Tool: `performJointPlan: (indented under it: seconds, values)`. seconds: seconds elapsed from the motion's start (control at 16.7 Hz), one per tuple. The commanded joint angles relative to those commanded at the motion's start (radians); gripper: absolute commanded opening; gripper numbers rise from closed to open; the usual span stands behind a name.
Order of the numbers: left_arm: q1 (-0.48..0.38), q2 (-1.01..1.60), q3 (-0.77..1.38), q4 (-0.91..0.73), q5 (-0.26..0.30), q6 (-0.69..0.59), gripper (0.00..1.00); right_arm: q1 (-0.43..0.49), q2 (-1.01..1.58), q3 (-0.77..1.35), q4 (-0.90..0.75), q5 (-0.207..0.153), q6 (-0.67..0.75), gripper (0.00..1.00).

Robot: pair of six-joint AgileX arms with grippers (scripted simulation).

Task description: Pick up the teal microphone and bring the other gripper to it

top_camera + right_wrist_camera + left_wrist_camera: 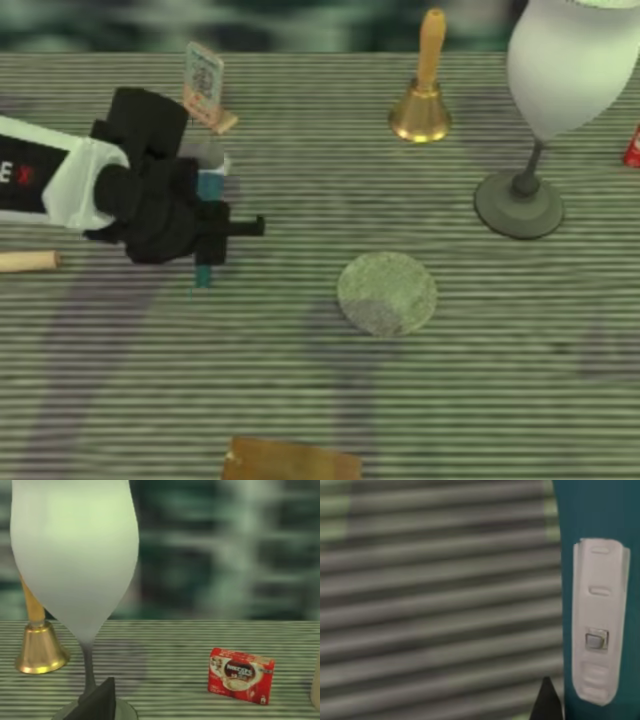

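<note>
1. At the far left edge of the striped, ribbed-looking table [500,350] lies a pale wooden rod [28,262], round in section, only its end showing.
2. The left arm, white-shelled with bulky black joints, reaches in from the left. The left gripper [205,240] sits over the teal microphone [208,190], which lies at the table's left part under the arm; only a strip of its teal handle shows from above.
3. In the left wrist view the smooth teal handle fills one side, carrying a matte white switch strip [599,620] with a small grey slider. One black pointed fingertip [547,700] lies right against the handle. I cannot tell how wide the fingers stand, nor whether they grip it.
4. Just behind the arm leans a small printed card [205,85] on a tan base.
5. A flat, mottled grey-green disc [387,293] lies near the table's centre; a brown board [290,462] pokes in at the near edge.
6. A shiny brass bell [420,112] with a wooden handle stands at the back.
7. A frosted white goblet [570,70] on a grey round foot stands at the right.
8. A red printed box [241,675] lies beside the goblet.
9. The right gripper [97,702] shows only as a dark wedge near the goblet's foot; its opening cannot be told.
</note>
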Motion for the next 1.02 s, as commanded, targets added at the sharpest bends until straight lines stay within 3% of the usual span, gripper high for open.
performJointPlan:
  seconds: [0.6,0.84,1.02]
  values:
    - [0.033,-0.216,-0.245,0.873,0.324,0.176,0.0,0.0,0.0,0.0,0.0,0.0,0.0,1.0]
    - [0.043,-0.295,-0.302,1.049,0.401,0.223,0.0,0.0,0.0,0.0,0.0,0.0,0.0,1.0]
    - [0.045,-0.308,-0.31,1.073,0.413,0.231,0.0,0.0,0.0,0.0,0.0,0.0,0.0,1.0]
